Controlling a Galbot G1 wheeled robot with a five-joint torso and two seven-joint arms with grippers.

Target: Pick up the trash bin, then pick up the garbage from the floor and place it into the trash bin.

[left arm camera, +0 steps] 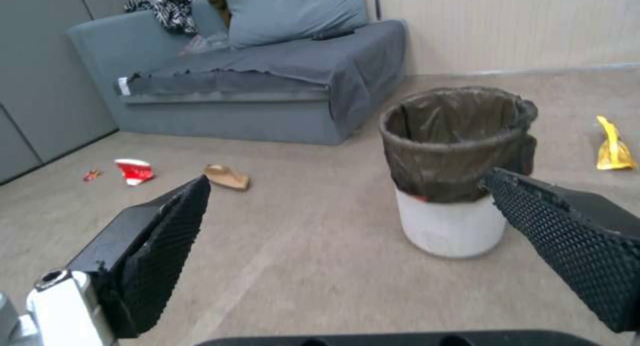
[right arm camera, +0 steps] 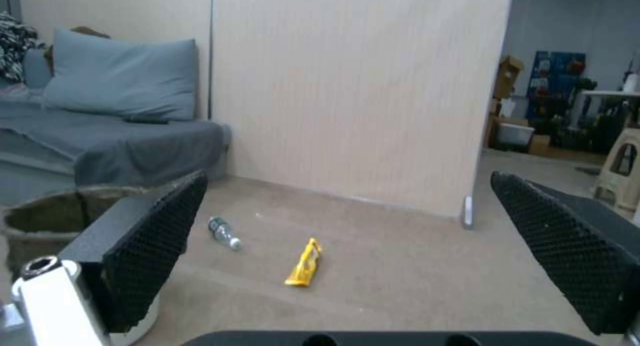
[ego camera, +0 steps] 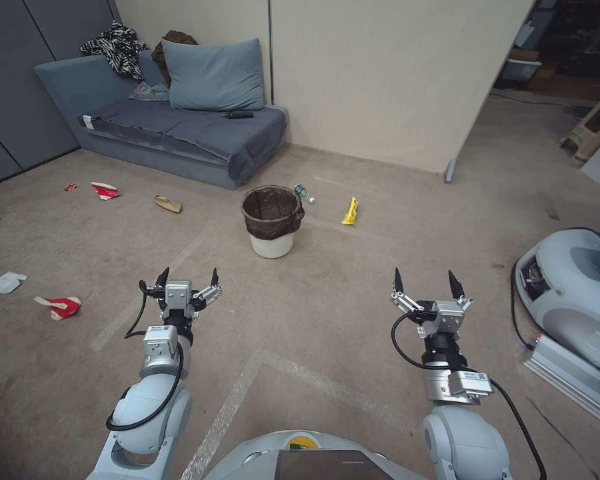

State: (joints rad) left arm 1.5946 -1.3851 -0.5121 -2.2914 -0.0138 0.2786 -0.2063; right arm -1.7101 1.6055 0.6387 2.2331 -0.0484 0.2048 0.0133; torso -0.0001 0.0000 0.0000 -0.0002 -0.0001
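Nearest the robot, both arms reach forward over the tan carpet. The left gripper (ego camera: 187, 277) hangs with its black ribbed fingers spread wide and nothing between them; the right gripper (ego camera: 427, 283) is likewise wide open and empty.

Ahead of them, between the two grippers and closer to the left one's line, stands the small round white plastic trash bin (ego camera: 271, 244), upright on the floor, with a dark brown bag liner (ego camera: 272, 212) folded over its rim and hanging down roughly half its height. The liner is crinkled and bunched on the robot's right side.

To the left, near the robot, lie a crumpled white tissue (ego camera: 6, 283) and a crushed red-and-white paper cup (ego camera: 59, 307), near each other. Farther back are a flattened tan paper bag (ego camera: 167, 203), a second squashed red-and-white cup (ego camera: 105, 191) and a tiny red wrapper (ego camera: 71, 187).

Just behind the bin on its right lies a clear bottle with a green label (ego camera: 303, 193) on its side, and to the right of it a crumpled yellow snack wrapper (ego camera: 351, 211).

At the back, a grey-blue sofa (ego camera: 180, 137) with a large pillow stands against a pale ribbed partition wall (ego camera: 380, 73).
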